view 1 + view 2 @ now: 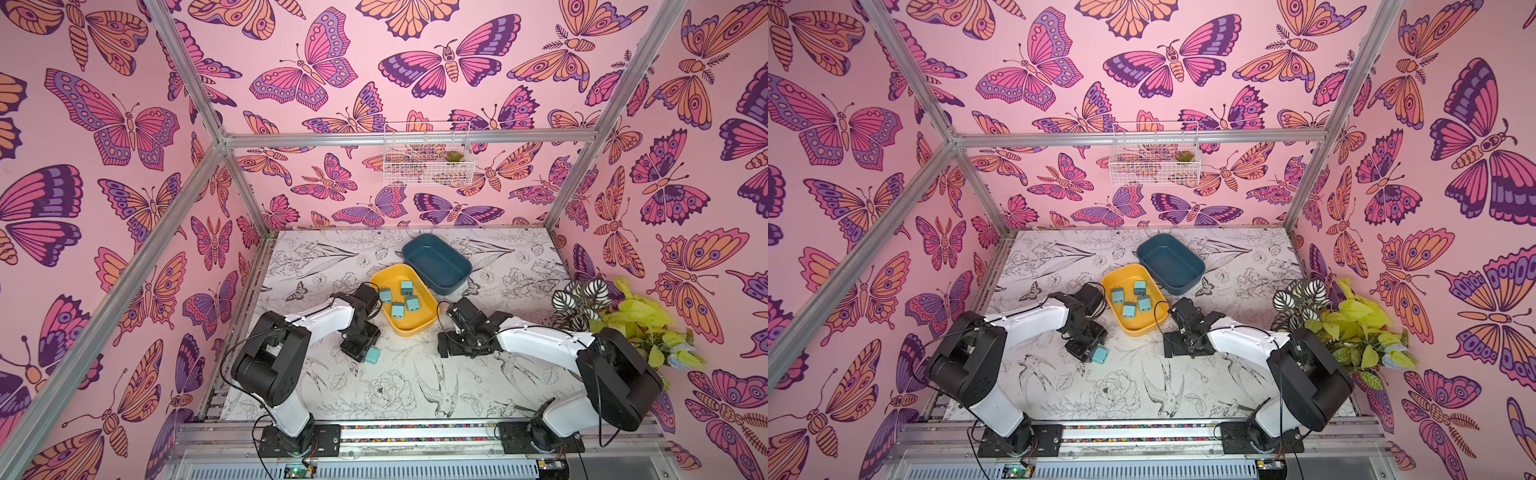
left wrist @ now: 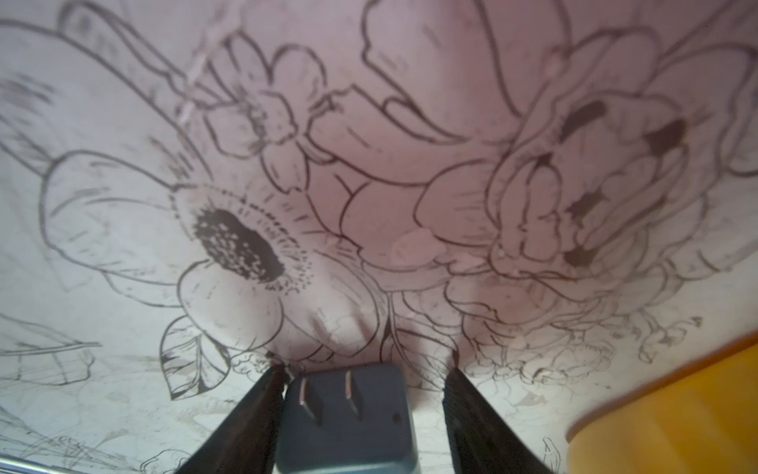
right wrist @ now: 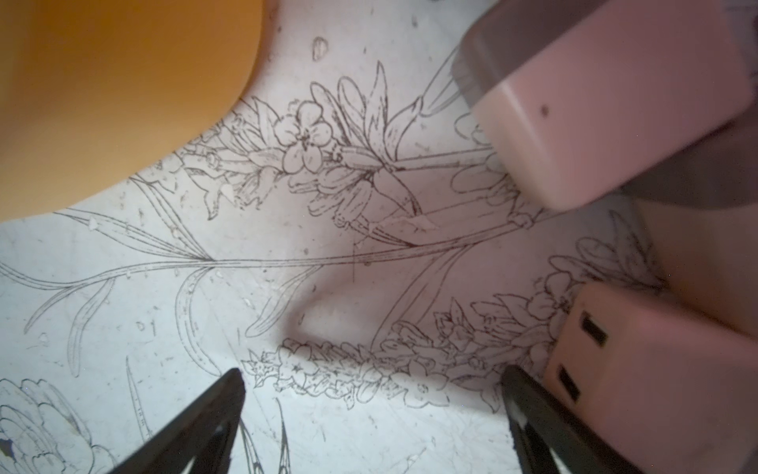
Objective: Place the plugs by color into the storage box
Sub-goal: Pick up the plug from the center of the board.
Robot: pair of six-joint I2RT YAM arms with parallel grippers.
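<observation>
A teal plug [image 2: 348, 414] lies prongs-up on the table between the fingers of my left gripper [image 2: 364, 369]. One finger [image 2: 250, 414] touches it and a gap shows at the other finger, so the gripper is open around it. In both top views this plug [image 1: 372, 354] [image 1: 1099, 354] sits at the left gripper [image 1: 360, 348], in front of the yellow box [image 1: 409, 332]. Several teal plugs [image 1: 397, 309] lie inside that box. My right gripper [image 3: 373, 372] is open and empty, low over the table beside pale pink plugs [image 3: 607, 106] [image 3: 640, 381], which my right arm hides in the top views.
A dark blue box [image 1: 436, 259] stands behind the yellow one with nothing in it. Potted plants [image 1: 623, 320] crowd the right edge behind my right arm. A white wire basket [image 1: 428, 160] hangs on the back wall. The yellow box's wall [image 3: 102, 82] is close to the right gripper.
</observation>
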